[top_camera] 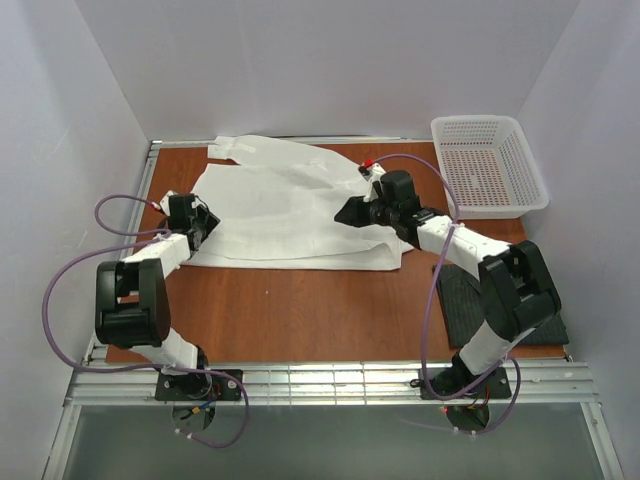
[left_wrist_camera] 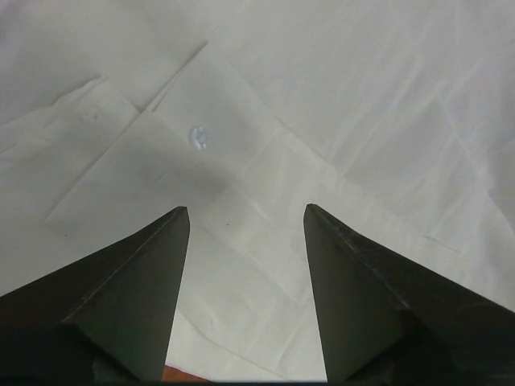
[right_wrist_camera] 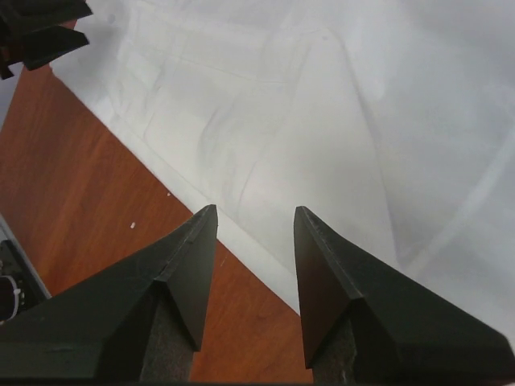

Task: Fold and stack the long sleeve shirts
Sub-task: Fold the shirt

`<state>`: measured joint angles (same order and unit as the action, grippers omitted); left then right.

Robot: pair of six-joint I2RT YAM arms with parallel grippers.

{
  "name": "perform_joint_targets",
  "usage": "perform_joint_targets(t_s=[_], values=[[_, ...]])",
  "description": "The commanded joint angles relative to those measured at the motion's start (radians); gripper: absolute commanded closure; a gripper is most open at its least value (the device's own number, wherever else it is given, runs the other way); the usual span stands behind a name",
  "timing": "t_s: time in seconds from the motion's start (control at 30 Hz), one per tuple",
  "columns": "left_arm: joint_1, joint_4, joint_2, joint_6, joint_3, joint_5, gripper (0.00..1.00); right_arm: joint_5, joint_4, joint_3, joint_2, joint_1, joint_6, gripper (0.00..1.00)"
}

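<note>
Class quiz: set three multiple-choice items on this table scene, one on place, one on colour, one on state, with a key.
1. Where is the white mesh plastic basket? A) far right corner of the brown wooden table B) near left corner C) its middle
2. What colour is the spread-out cloth shirt? A) blue B) white C) red
3. How do the left gripper's jaws stand? A) shut on cloth B) open C) out of view
Key: A, it stands at the back right; B, plain white; B, cloth shows through the gap.
</note>
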<state>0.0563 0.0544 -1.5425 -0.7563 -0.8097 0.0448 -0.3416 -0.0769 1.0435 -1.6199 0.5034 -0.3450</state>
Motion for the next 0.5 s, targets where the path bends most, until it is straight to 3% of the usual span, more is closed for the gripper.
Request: perform_joint_targets(t_s=[0.0, 0.17, 0.3, 0.47], values=[[-0.006, 0.035, -0.054, 0.000, -0.039, -0.043, 0.45, -0.111, -0.054, 0.027, -0.070, 0.014, -0.040, 0.67], [-0.004, 0.042, -0.120, -0.021, -0.042, -0.037, 0.45, -0.100, -0.063, -0.037, -0.149, 0.000, 0.000, 0.74], [-0.003, 0.051, -0.145, -0.058, -0.017, -0.013, 0.45, -0.092, -0.148, -0.143, -0.173, -0.090, -0.017, 0.81], [-0.003, 0.094, -0.142, -0.113, 0.009, 0.030, 0.46, -0.100, -0.187, -0.250, -0.190, -0.190, -0.008, 0.81]])
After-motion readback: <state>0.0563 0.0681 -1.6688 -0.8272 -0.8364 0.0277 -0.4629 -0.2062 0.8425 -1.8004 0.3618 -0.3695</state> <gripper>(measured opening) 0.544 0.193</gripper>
